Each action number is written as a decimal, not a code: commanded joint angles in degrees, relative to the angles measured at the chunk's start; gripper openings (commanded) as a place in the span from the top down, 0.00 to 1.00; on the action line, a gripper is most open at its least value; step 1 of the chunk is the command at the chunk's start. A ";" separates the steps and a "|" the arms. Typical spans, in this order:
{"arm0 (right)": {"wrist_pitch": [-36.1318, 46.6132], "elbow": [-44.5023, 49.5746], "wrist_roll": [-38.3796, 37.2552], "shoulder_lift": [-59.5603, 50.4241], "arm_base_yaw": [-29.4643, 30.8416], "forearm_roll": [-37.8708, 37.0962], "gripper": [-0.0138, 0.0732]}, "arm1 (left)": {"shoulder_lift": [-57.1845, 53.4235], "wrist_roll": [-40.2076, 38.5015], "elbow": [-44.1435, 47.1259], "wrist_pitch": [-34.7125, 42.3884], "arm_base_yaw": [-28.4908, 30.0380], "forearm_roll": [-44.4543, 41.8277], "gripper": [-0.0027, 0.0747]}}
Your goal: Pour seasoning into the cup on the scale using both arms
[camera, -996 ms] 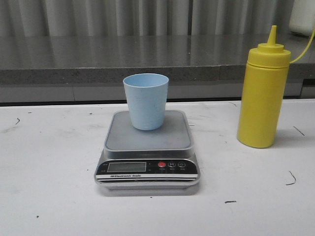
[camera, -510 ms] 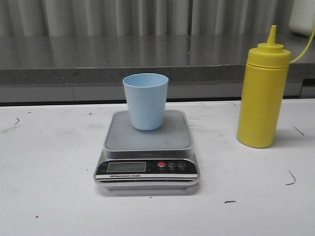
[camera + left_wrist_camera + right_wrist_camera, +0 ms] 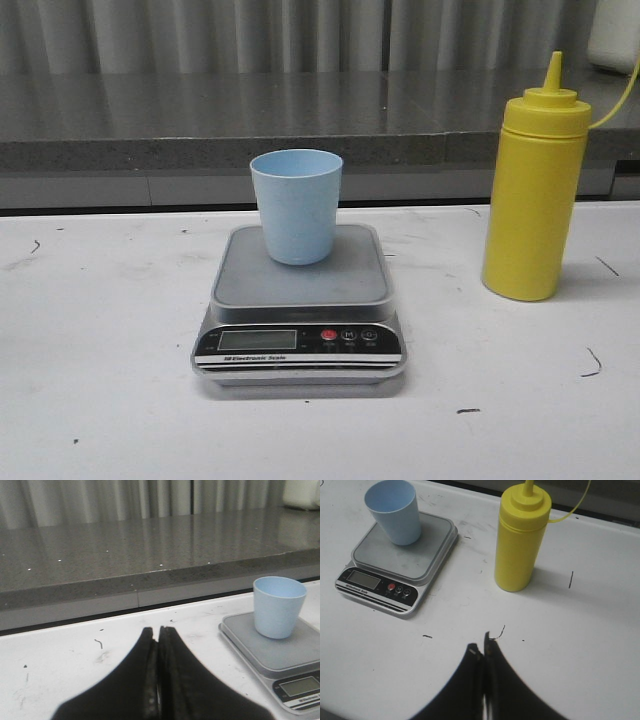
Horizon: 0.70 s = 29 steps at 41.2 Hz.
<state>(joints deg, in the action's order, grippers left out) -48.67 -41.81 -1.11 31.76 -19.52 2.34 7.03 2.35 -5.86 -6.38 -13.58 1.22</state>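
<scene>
A pale blue cup stands upright on the steel platform of a silver-grey scale in the middle of the white table. A tall yellow seasoning bottle stands upright to the right, its thin cap strap curving off to the right. Neither gripper shows in the front view. My left gripper is shut and empty, well above the table, left of the scale and cup. My right gripper is shut and empty, above the table, nearer the front than the bottle, scale and cup.
A grey stone counter ledge runs along the back of the table, with corrugated wall behind. A white object sits on the ledge at the far right. The white table has small dark scuff marks.
</scene>
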 commanded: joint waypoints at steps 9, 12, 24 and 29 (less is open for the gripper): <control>3.81 -1.39 0.38 0.13 0.05 0.06 0.98 | -7.97 -0.35 7.57 9.36 7.27 5.56 0.99; 3.90 -1.39 0.38 0.13 0.05 0.06 0.98 | -8.36 -0.35 7.46 7.79 8.33 5.56 0.99; 3.78 -1.39 0.38 0.13 0.05 0.06 0.98 | -8.36 -0.35 7.46 7.66 9.04 5.65 0.99; 3.77 -1.39 0.38 0.13 0.05 0.06 0.98 | -8.36 -0.35 7.46 7.66 9.04 6.21 0.99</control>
<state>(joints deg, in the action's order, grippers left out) -48.67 -41.81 -1.11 31.76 -19.52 2.34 -0.26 2.35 0.24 -2.69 -4.65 6.29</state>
